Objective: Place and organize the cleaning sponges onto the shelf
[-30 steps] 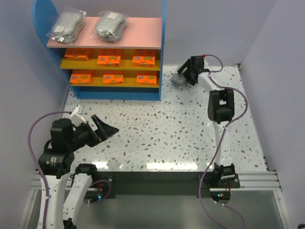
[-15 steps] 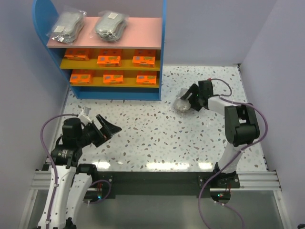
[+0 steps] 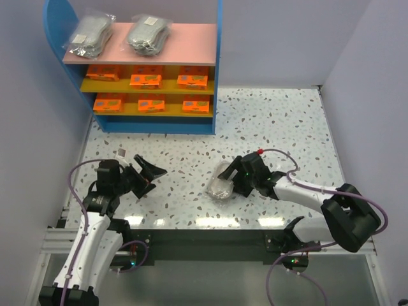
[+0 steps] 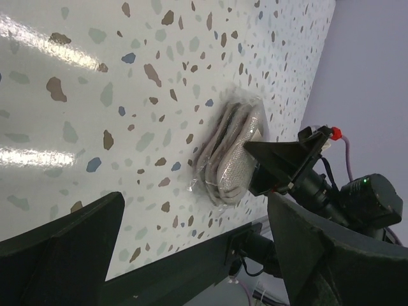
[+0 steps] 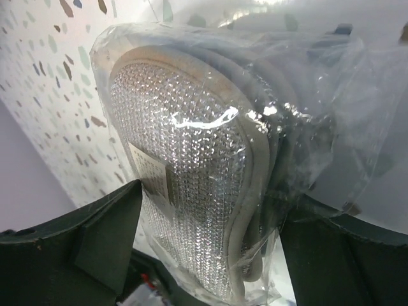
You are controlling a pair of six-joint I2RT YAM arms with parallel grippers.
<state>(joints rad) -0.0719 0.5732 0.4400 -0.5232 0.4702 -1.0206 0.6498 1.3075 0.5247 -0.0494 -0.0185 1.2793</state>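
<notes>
1. Top cam: R gripper spread wide, clamped round lumpy grey sponge bundle in clear crinkly bag. It's low at speckled white table, nr front edge, well apart from blue-framed shelf w/ pink top. Long axis diagonal, far-right to near-left. L gripper fully open, empty.
2. L wrist: bundle edge-on, layers showing, R finger against its side.
3. R wrist: bundle fills gap btwn fingers, mesh face twd cam.

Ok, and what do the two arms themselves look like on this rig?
The left arm and right arm have white link shells, black joint housings and black wedge-shaped fingers. Purple cables loop along each, and the right arm's wrist carries a small red cap.
</notes>
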